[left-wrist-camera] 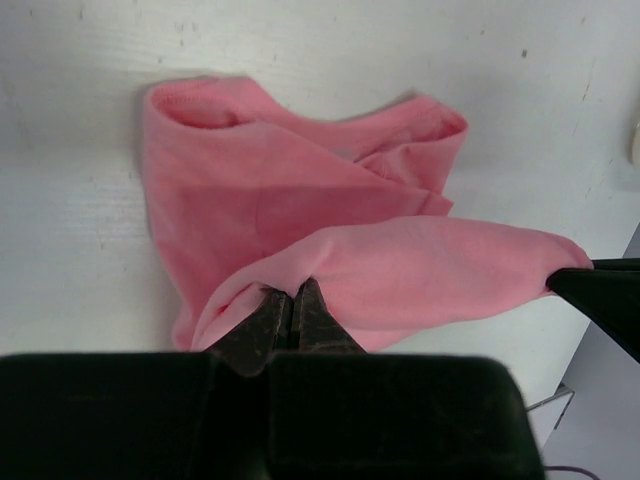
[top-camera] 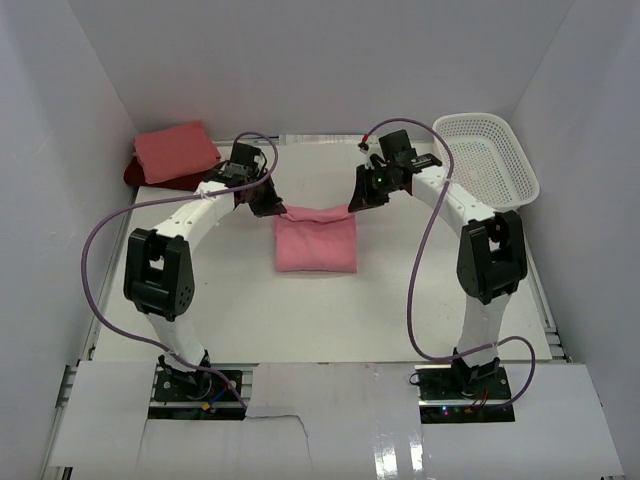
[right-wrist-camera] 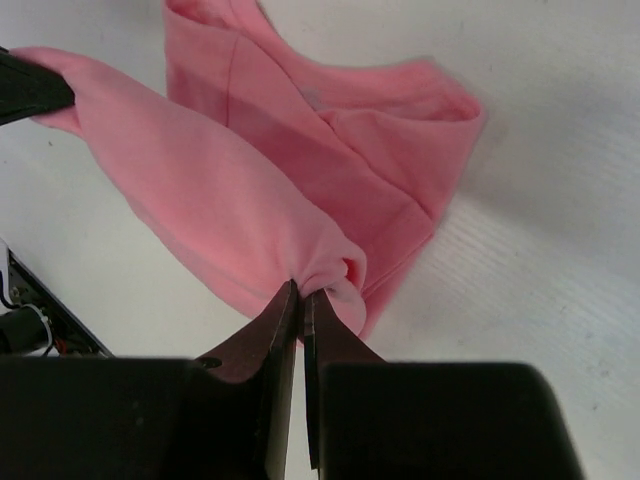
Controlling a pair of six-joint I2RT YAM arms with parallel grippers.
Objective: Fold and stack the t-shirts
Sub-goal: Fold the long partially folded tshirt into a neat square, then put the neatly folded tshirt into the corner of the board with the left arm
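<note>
A rose pink t-shirt (top-camera: 316,243) lies partly folded at the table's middle, its far edge lifted. My left gripper (top-camera: 272,207) is shut on the shirt's far left corner; in the left wrist view the left gripper (left-wrist-camera: 292,292) pinches the rose pink t-shirt (left-wrist-camera: 300,210). My right gripper (top-camera: 357,203) is shut on the far right corner; in the right wrist view the right gripper (right-wrist-camera: 301,295) pinches the rose pink t-shirt (right-wrist-camera: 300,140). The cloth hangs taut between the two grippers. A folded salmon pink t-shirt (top-camera: 176,151) rests on a dark red t-shirt (top-camera: 133,174) at the far left.
A white plastic mesh basket (top-camera: 487,158) stands at the far right, beside the right arm. White walls close in the table at the back and on both sides.
</note>
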